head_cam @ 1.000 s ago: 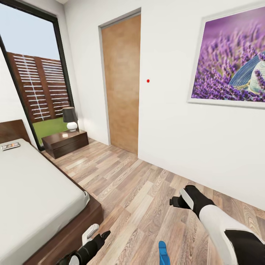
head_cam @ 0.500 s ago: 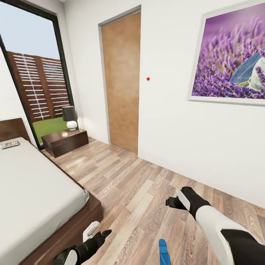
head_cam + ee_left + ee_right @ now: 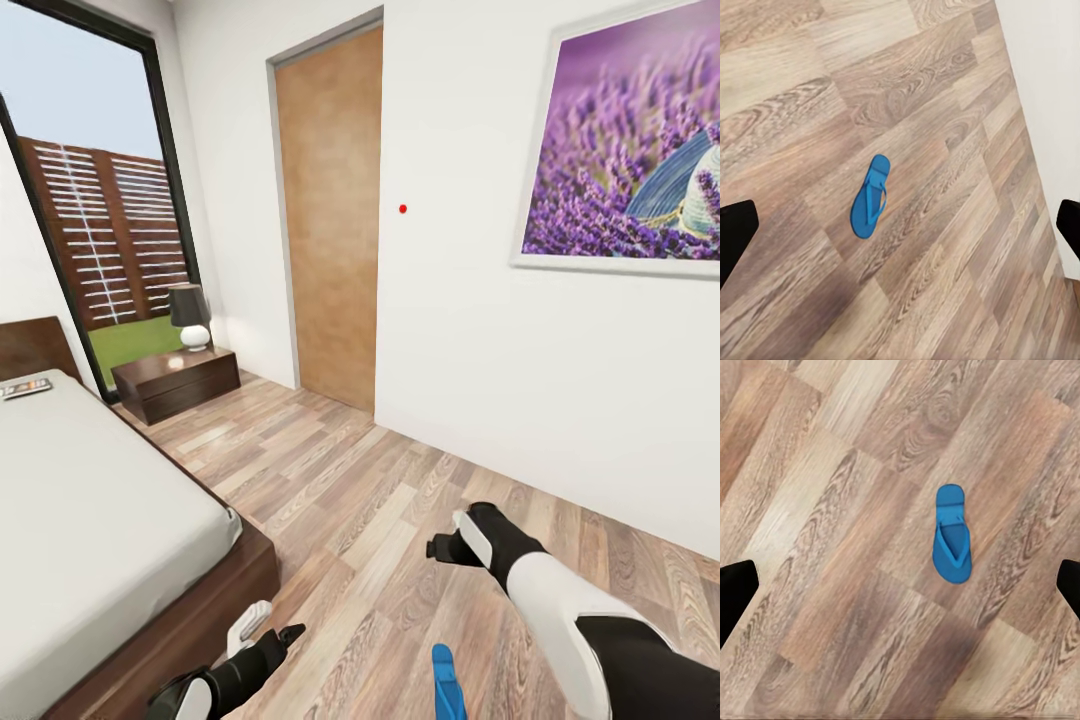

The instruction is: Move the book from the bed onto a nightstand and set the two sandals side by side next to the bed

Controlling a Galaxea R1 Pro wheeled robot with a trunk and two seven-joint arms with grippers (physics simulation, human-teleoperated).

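The book (image 3: 26,388) lay flat on the grey mattress of the bed (image 3: 90,520), near the headboard. One nightstand (image 3: 176,382) stood beside the bed, under the window. A blue sandal (image 3: 868,196) lay flat, straps up, on the plank floor, well apart from the bed.

Bedroom layout, seen from beside the foot of the bed

The bed (image 3: 90,540) lies at the left, with the book (image 3: 26,388) on it near the headboard (image 3: 35,347). The nightstand (image 3: 176,382) stands beyond the bed's right side, before the window (image 3: 95,200), with 1 lamp (image 3: 190,316) on it. Right of the window is the door (image 3: 335,215), then the picture (image 3: 630,150) on the wall. 1 sandal (image 3: 443,683) lies on the floor (image 3: 360,500), between the 2 arms.
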